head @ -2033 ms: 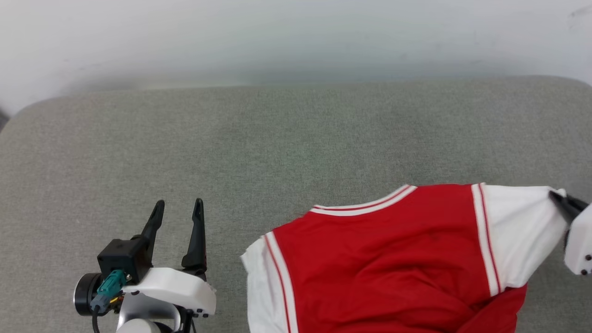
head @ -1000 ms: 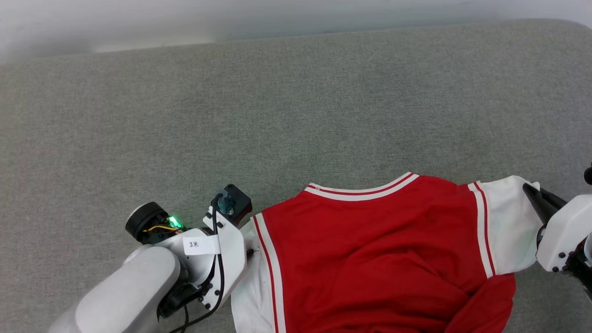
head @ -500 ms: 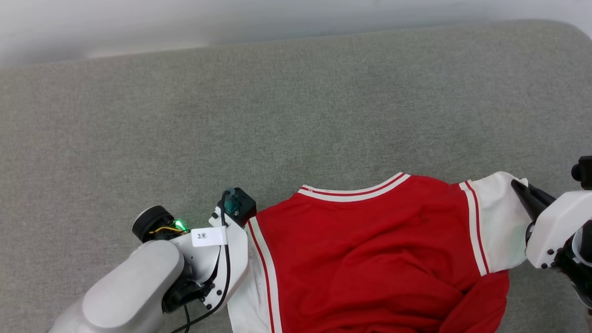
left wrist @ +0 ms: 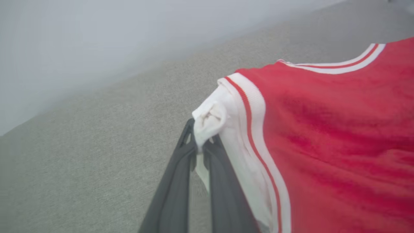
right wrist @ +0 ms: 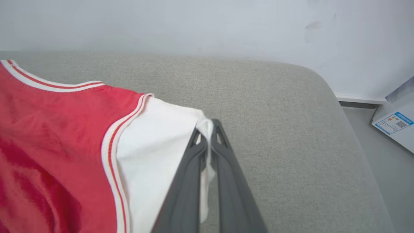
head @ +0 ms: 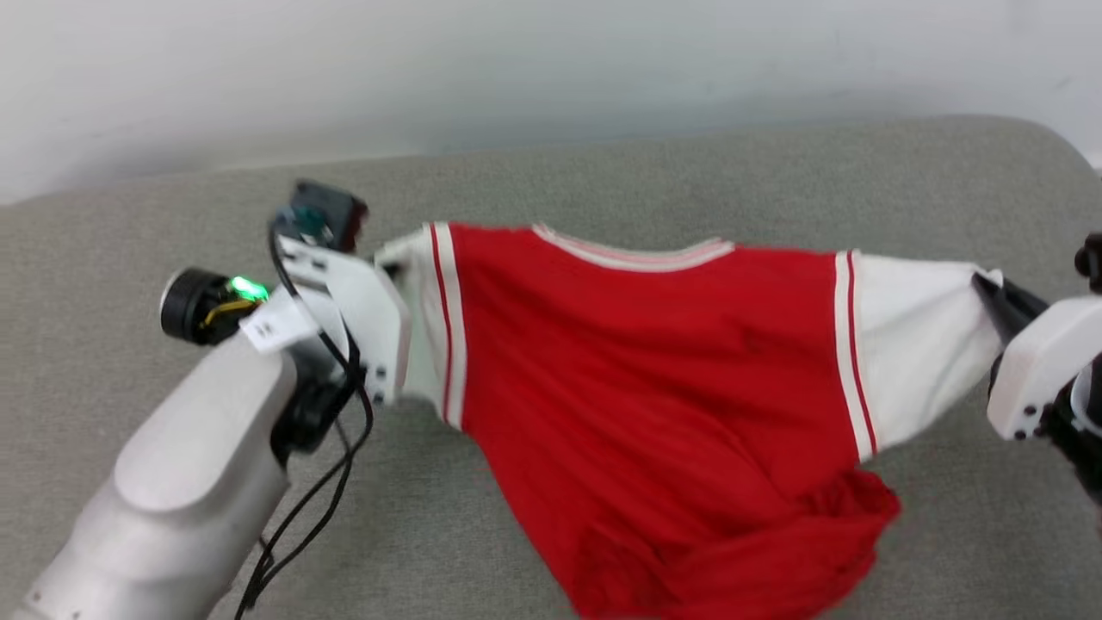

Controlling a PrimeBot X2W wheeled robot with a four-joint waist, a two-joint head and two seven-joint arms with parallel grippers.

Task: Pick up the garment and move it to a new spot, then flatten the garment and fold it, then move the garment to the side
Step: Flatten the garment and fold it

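Two wrist views show left gripper (left wrist: 199, 145), right gripper (right wrist: 208, 131) clamped on garment (head: 654, 387) sleeves; head view: seemingly taut.

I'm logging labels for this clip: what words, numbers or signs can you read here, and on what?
None can be read.
White tag on the left arm: blurred.
Blue-edged sticker with a QR code, on a pale sheet: too small.
Shirt: no print on the side that shows.

shirt (head: 654, 370): red body, white short sleeves, red-white striped trim. Plain red side up (collar toward far edge). Pulled wide by both sleeve ends above grey cushion (head: 603, 172), hem sagging and bunched.
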